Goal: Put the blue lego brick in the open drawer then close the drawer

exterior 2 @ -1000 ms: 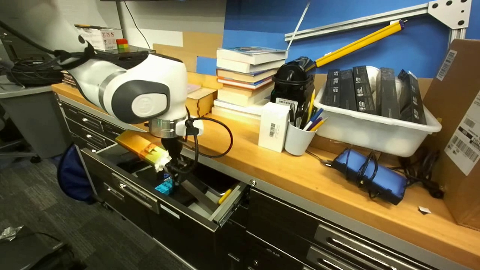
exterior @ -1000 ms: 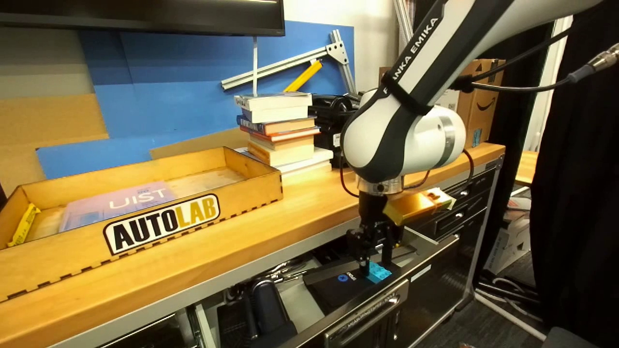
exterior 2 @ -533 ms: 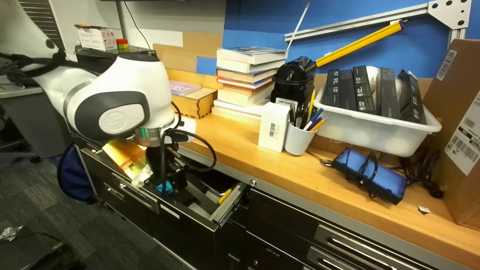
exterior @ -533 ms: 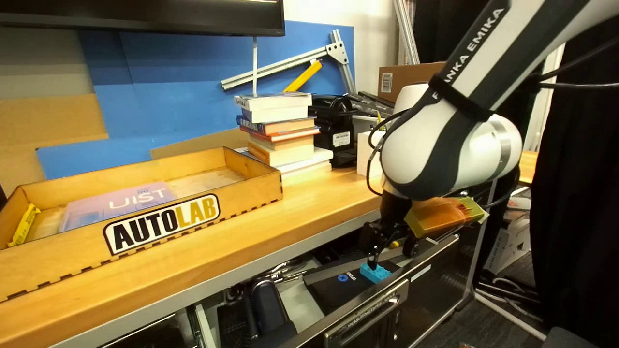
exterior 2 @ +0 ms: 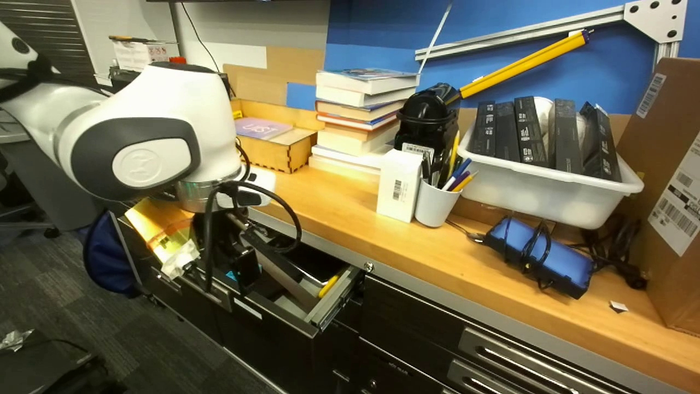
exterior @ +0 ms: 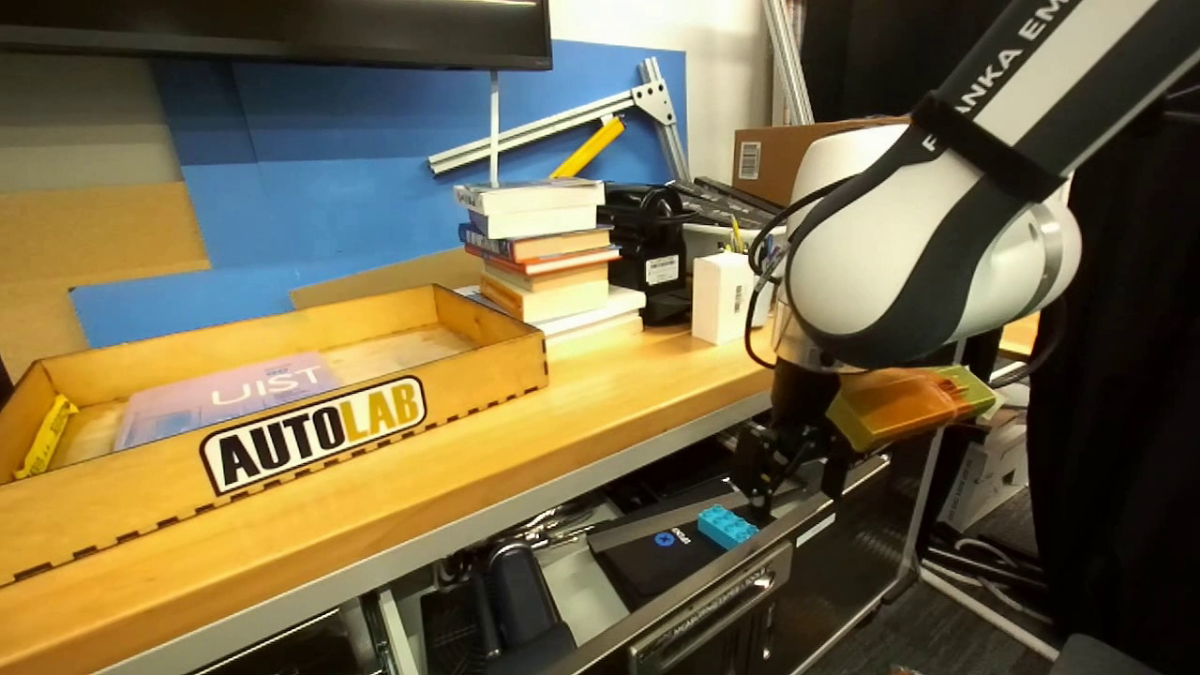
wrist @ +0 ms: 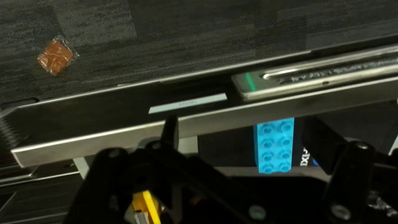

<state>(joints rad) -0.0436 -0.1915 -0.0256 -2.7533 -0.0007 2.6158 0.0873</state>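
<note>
Cyan-blue plastic, oblong, with two rows of round studs: the lego brick [wrist: 275, 149] lies loose on a flat, smooth black slab [exterior: 647, 567] in the open metal drawer [wrist: 217, 119], below and just beside the pincer [exterior: 797, 489]. Black, jointed and angular, the pincer has its two fingers spread wide; in the wrist view the brick shows in the gap, nearer one finger. Past the fingertips, a silver handle [wrist: 311, 82] runs along the drawer's dark front. A glossy, translucent orange-and-yellow block [exterior: 914, 405] juts beside the pincer's upper part.
</note>
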